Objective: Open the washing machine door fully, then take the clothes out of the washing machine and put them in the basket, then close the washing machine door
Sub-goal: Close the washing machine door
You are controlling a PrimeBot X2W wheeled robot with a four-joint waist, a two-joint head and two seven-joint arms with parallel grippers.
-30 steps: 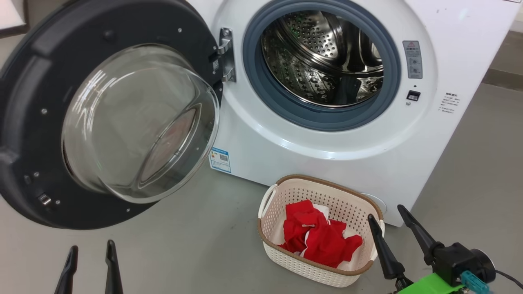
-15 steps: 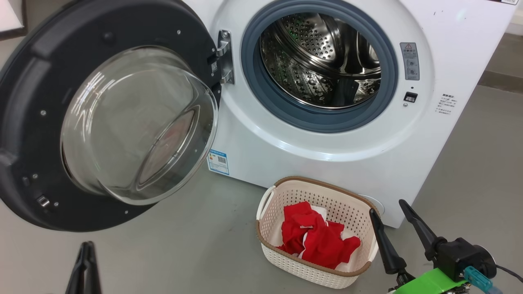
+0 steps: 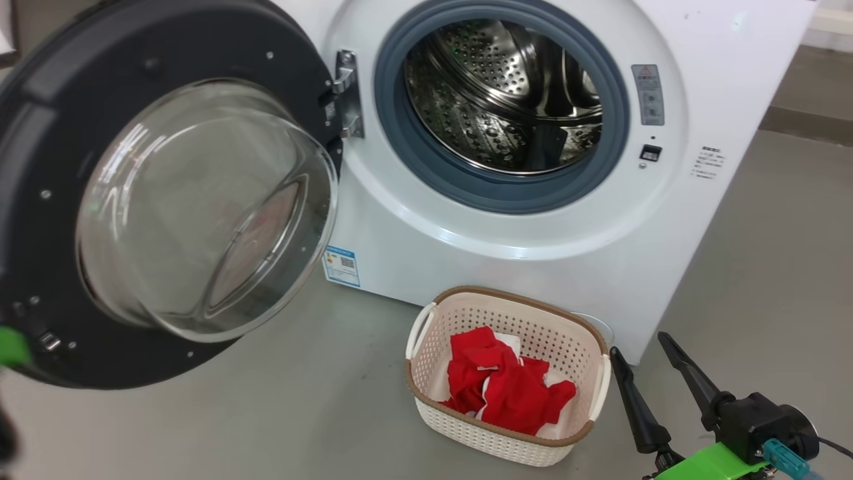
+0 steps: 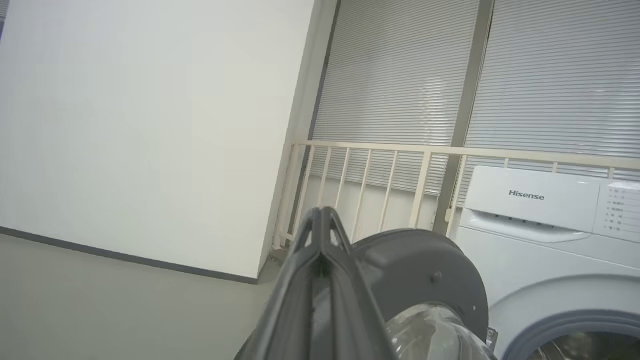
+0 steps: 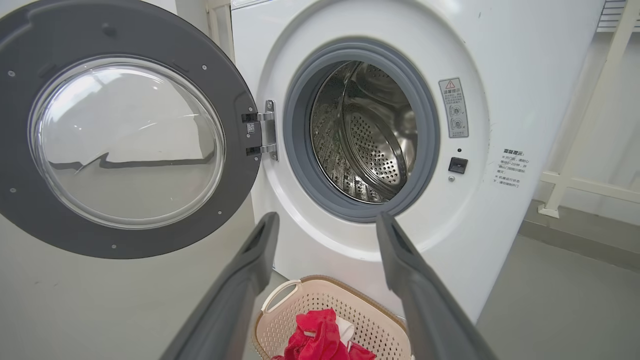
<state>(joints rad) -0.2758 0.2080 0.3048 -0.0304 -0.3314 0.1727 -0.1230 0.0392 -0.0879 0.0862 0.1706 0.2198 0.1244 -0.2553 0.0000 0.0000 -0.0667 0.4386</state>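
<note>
The washing machine door [image 3: 166, 40] stands swung wide to the left, its glass bowl facing me. Inside the white washing machine [image 3: 533, 253] the steel drum [image 3: 500, 100] holds no fabric that I can see. On the floor in front stands the basket [image 3: 493, 447] with the red and white clothes [image 3: 506, 393] lying in it. My right gripper [image 3: 638, 343] hovers open just right of the basket, nothing between its fingers. In the left wrist view my left gripper [image 4: 322, 215] is shut on nothing, pointing up past the door [image 4: 425, 265].
Grey floor [image 3: 300, 400] stretches in front of the machine and under the door. A cream railing [image 4: 380, 150] and window blinds stand behind the machine, with a white wall [image 4: 150, 125] to the left. A blurred green part [image 3: 10, 347] sits at the head view's left edge.
My left gripper has gone from open to shut and left the lower left of the head view. The camera has shifted slightly. The right gripper has moved slightly right; the basket and door stay put.
</note>
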